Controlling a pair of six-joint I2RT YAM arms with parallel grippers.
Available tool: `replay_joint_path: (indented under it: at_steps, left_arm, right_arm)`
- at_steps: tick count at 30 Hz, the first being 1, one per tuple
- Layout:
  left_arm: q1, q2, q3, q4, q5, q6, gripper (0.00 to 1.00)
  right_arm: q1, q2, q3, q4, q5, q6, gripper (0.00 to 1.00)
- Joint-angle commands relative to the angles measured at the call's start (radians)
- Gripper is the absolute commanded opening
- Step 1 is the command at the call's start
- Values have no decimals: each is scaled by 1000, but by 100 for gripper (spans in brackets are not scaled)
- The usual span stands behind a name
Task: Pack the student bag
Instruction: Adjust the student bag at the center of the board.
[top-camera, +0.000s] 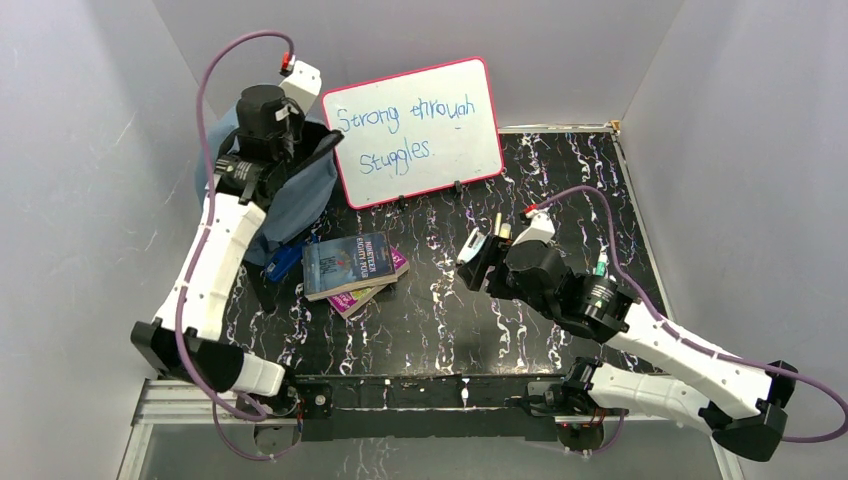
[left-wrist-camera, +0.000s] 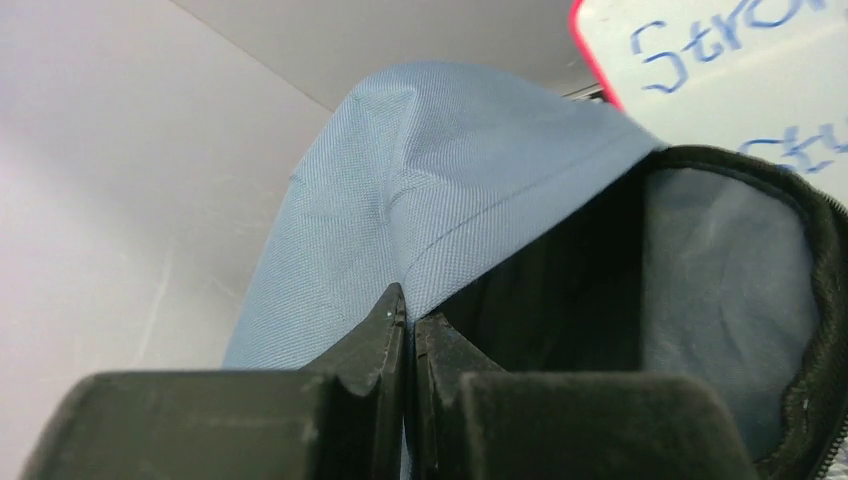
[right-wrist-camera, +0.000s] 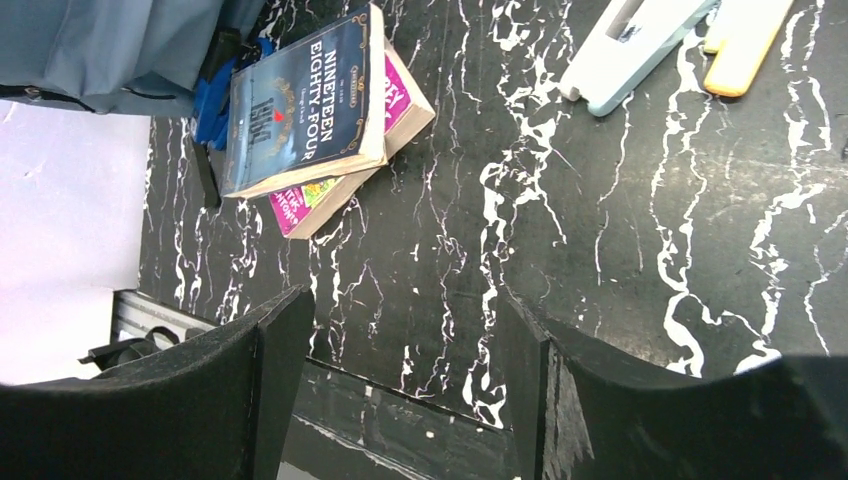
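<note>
A plain grey wall (top-camera: 80, 150) stood on the left side of the room. Close to it, at the back left of the table, sat the soft grey-blue cloth student bag (top-camera: 300, 195). Its mouth gaped open, with a dark zipper edge and a dark inside. The left gripper (left-wrist-camera: 408, 318) was up at the top of the bag. Its two black fingers were squeezed together, pinching the cloth rim of the bag between them.

The flat table (top-camera: 450, 310) was black with thin white streaks, like marble. A silver metal rail (top-camera: 160, 400) ran along its near edge.

Just beside the bag, a white board with a pink frame (top-camera: 415, 130) leaned at the back, with blue writing on it. In front of the bag lay a dark blue paper book (right-wrist-camera: 300, 100). It rested on top of a pink book (right-wrist-camera: 405, 100).

Further right, the right gripper (right-wrist-camera: 405, 315) hung over bare table, well apart from the books. Its black fingers were spread wide and held nothing. Near it lay a long white plastic thing (right-wrist-camera: 630, 45) and, just beside that, a flat yellow stick (right-wrist-camera: 745, 45). Another plain grey wall (top-camera: 740, 150) closed in the right side.
</note>
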Motion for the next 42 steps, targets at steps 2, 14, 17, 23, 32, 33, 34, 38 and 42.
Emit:
replay_joint_path:
  at_steps: [2,14,17,23,32,33,34,38,42]
  left_arm:
    - [1,-130,2,-109,163,-247,0]
    - [-2,-195,-42,-216,401,-534,0]
    - [-2,-197,-59,-234,408,-551,0]
    - [-2,-211,-95,-233,425,-551,0]
    - [-2,-222,-124,-232,428,-578,0]
    - [-3,-224,-123,-232,429,-575,0]
    - [-3,-225,-123,-232,428,-570,0]
    - [-3,-229,-121,-235,425,-563,0]
    - [-3,-234,-121,-235,426,-541,0]
  right_arm:
    - [-2,38,46,93,-36,10,76]
    - [-2,121,109,363,-193,113,91]
    - [-2,182,123,423,-237,215,98]
    - [-2,361,236,482,-302,301,99]
    - [-2,534,354,536,-272,340,99]
    - [-2,554,373,534,-266,343,99]
    - [-3,575,394,533,-258,346,99]
    - [-10,657,468,512,-253,368,99]
    - [-25,742,529,468,-260,417,95]
